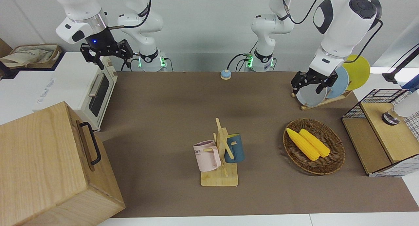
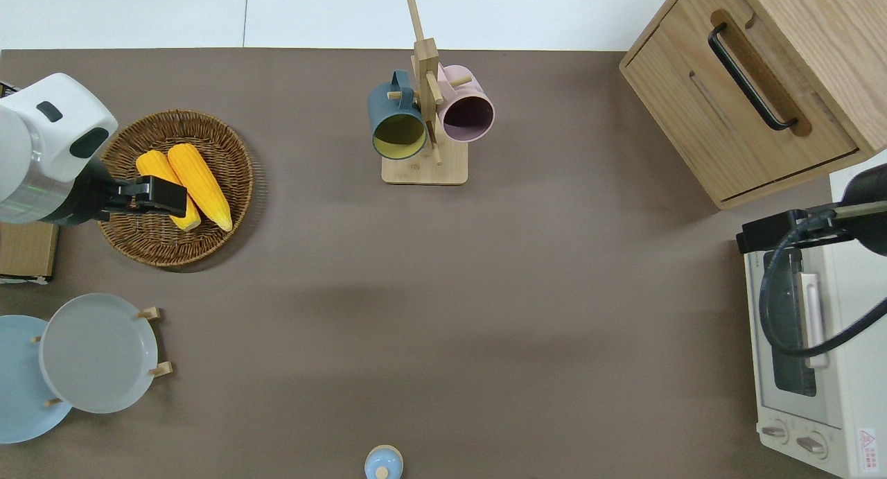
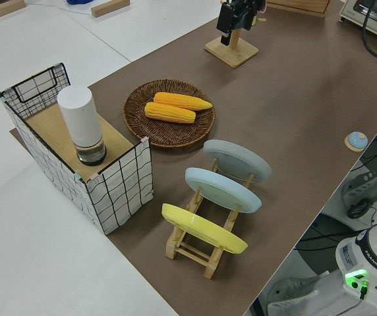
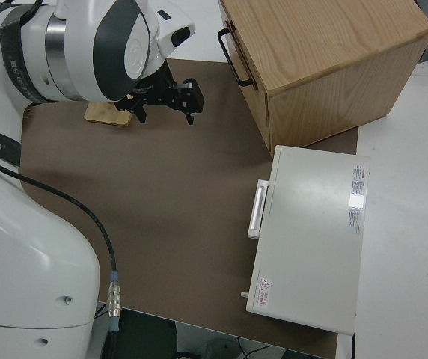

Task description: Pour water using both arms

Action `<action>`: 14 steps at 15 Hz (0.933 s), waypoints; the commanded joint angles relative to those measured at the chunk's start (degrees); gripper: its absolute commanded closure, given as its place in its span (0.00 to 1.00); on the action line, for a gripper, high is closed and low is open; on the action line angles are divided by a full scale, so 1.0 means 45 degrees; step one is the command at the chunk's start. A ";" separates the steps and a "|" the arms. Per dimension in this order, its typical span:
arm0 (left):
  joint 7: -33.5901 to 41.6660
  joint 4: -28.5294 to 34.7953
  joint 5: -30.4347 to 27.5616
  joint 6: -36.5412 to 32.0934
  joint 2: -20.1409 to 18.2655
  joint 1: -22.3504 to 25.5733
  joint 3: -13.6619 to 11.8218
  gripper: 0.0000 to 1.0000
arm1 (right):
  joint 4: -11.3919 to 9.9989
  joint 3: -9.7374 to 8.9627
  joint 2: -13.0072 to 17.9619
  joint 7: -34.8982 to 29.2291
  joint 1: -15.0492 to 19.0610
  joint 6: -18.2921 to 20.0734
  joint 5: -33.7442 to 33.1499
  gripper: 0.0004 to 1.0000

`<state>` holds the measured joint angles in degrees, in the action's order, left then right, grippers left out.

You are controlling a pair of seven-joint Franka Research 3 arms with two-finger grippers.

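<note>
While both arms hang in the air, nothing is being held yet. Your left gripper (image 1: 311,82) is up near the woven basket (image 2: 208,129) with the corn, and its fingers are spread with nothing in them. Your right gripper (image 4: 166,100) is over the bare table in front of the white oven (image 2: 842,368), and it is also wide and empty.

The pink mug (image 1: 206,156) and the blue mug (image 1: 235,148) hang on the wooden rack (image 1: 219,179), on the part of the table farther from you. They look hard, smooth and likely to break, so I would take one by its wall or handle and lift it gently off its peg.

The tall white bottle (image 3: 81,124) stands at the left arm's end of the table. It looks stiff and slippery, so grip it around the middle.

The left side view shows the whole bottle standing in the wire box (image 3: 116,187). The front view shows only part of it. The right side view shows the right gripper's spread fingers best.
</note>
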<state>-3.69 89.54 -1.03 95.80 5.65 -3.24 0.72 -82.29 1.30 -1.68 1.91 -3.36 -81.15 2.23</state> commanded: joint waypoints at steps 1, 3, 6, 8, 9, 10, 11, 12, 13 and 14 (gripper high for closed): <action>-0.0099 0.0005 0.0520 -0.0077 -0.0044 0.0290 0.0016 0.00 | -0.0112 0.0004 0.0060 0.0297 -0.0072 0.0046 0.0305 0.01; -0.0099 0.0005 0.0696 -0.0077 -0.0044 0.0330 0.0016 0.00 | -0.0385 0.0004 0.0041 0.0220 -0.0462 0.0007 0.0324 0.01; -0.0060 0.0005 0.0891 -0.0077 0.0014 0.0330 -0.0255 0.00 | -0.1009 0.0004 0.0002 0.0161 -0.1379 -0.0595 0.0655 0.01; 0.0270 -0.0014 0.0912 -0.0058 0.0034 0.0350 -0.0588 0.00 | -0.1458 0.0004 -0.0018 0.0141 -0.1849 -0.1123 0.0695 0.01; 0.0639 -0.0053 0.0912 -0.0058 0.0034 0.0388 -0.0841 0.00 | -0.1635 0.0004 -0.0076 0.0083 -0.1986 -0.1396 0.0695 0.01; 0.0953 -0.0111 0.0912 -0.0058 0.0034 0.0447 -0.1095 0.00 | -0.1810 0.0004 -0.0154 -0.0091 -0.2181 -0.1689 0.0695 0.01; 0.1284 -0.0112 0.0893 -0.0019 0.0053 0.0544 -0.1175 0.00 | -0.1928 0.0004 -0.0290 -0.0209 -0.2376 -0.1982 0.0695 0.01; 0.1539 -0.0131 0.0873 0.0020 0.0053 0.0816 -0.1214 0.00 | -0.2026 0.0004 -0.0485 -0.0210 -0.2533 -0.2294 0.0695 0.01; 0.1793 -0.0132 0.0815 0.0040 0.0053 0.1089 -0.1215 0.00 | -0.2027 0.0004 -0.0699 -0.0210 -0.2747 -0.2646 0.0734 0.01; 0.2028 -0.0132 0.0814 0.0079 0.0053 0.1343 -0.1215 0.00 | -0.2027 0.0004 -0.0933 -0.0230 -0.2962 -0.3094 0.0851 0.01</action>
<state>2.04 89.41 1.96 95.86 5.79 0.03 -4.79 -90.11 1.01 -3.99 1.60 -14.65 -90.26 4.25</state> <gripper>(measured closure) 0.000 0.009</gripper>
